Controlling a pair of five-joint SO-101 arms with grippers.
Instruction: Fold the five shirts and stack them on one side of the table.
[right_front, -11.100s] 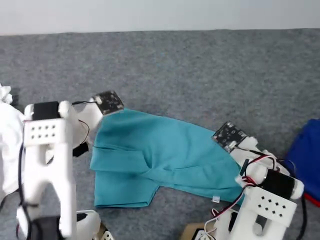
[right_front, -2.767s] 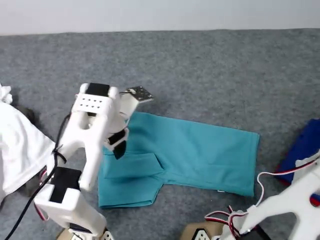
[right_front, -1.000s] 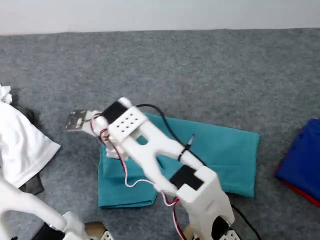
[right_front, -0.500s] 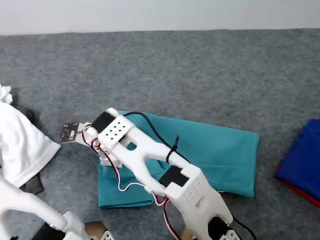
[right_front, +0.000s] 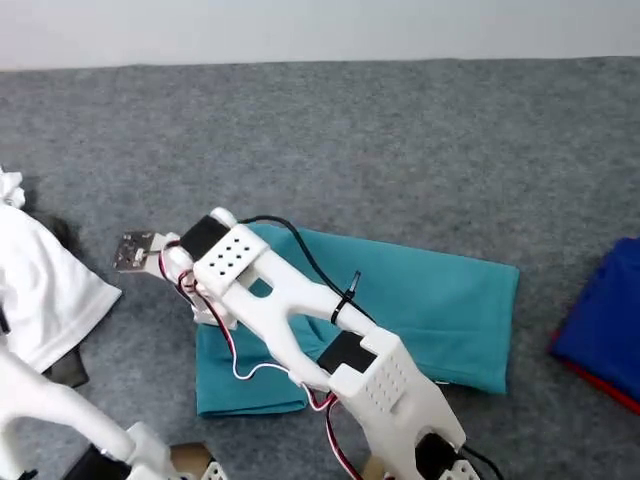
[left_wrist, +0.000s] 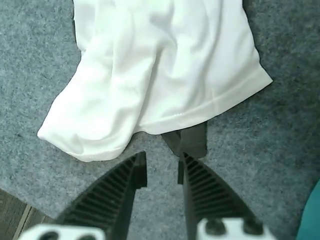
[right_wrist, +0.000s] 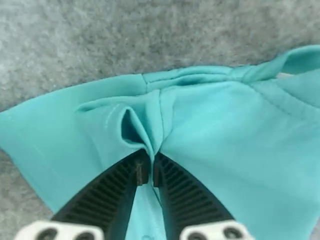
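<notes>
Fabric of the teal shirt (right_front: 440, 300) is pinched into a raised fold in the closed right hand (right_wrist: 147, 167), at the shirt's end nearest the white shirt (right_front: 40, 290). The rest lies folded flat on the grey tabletop (right_front: 400, 150). The left hand (left_wrist: 162, 167) hangs narrowly parted and holds nothing, just off the white shirt's hem and a dark cloth (left_wrist: 192, 140) tucked beneath it. A blue garment (right_front: 605, 320) lies well apart, beyond the teal shirt's other end.

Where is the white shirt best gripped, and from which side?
Grip the white shirt at its hemmed corner, coming from the grey table beside it: that edge lies flat and free, while the rest is bunched. Avoid the dark cloth underneath.
</notes>
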